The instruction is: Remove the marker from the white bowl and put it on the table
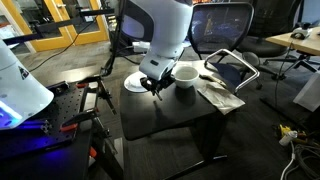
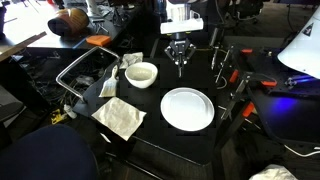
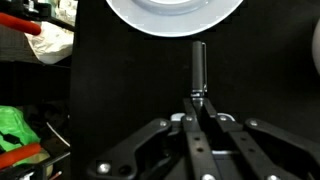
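Observation:
The marker (image 3: 198, 65) is a thin dark pen. In the wrist view it sticks out from between my gripper (image 3: 199, 100) fingers, which are shut on its lower end, over the black table (image 3: 130, 90). In both exterior views my gripper (image 1: 155, 88) (image 2: 179, 62) hangs over the table (image 2: 165, 135) beside the white bowl (image 1: 185, 75) (image 2: 141, 73), a little apart from it. The marker shows as a thin dark stick at my gripper fingers in the exterior views.
A flat white plate (image 2: 187, 108) (image 3: 175, 12) lies on the table near the gripper. A crumpled cloth (image 2: 120, 117) lies by the table edge. A metal-framed chair (image 1: 230, 65) and clutter stand around the table.

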You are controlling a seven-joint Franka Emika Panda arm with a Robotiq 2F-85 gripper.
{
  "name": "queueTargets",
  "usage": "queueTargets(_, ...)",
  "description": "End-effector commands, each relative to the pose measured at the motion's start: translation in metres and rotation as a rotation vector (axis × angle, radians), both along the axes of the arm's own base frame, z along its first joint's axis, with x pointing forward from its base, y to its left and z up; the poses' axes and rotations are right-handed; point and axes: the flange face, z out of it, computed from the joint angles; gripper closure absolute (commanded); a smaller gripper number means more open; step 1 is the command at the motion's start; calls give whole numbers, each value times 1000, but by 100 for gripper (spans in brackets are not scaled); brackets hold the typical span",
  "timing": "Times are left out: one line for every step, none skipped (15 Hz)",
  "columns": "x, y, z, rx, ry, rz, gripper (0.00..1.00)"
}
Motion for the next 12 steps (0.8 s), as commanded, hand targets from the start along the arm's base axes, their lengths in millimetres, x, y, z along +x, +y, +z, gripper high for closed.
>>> queueTargets(2, -2, -12, 37, 17, -27, 63)
queueTargets(2, -2, -13, 38, 15, -26, 62)
queueTargets(2, -1, -13, 34, 14, -28, 55)
queueTargets(2, -1, -12, 32, 10, -29, 49)
queueTargets(1, -1, -7, 24, 3, -27, 42)
queueTargets(1, -1, -4, 18, -5, -26, 33)
queueTargets(1, 0, 3, 12, -18, -18, 26)
queueTargets(0, 1, 10, 2, -29, -14, 18)
queueTargets(0, 2, 17, -4, -41, -9, 11)
queueTargets(-1, 3, 27, -15, -58, 0, 3)
queueTargets(-2, 4, 35, -25, -71, 3, 0)
queueTargets(-3, 5, 46, -38, -90, 14, 0)
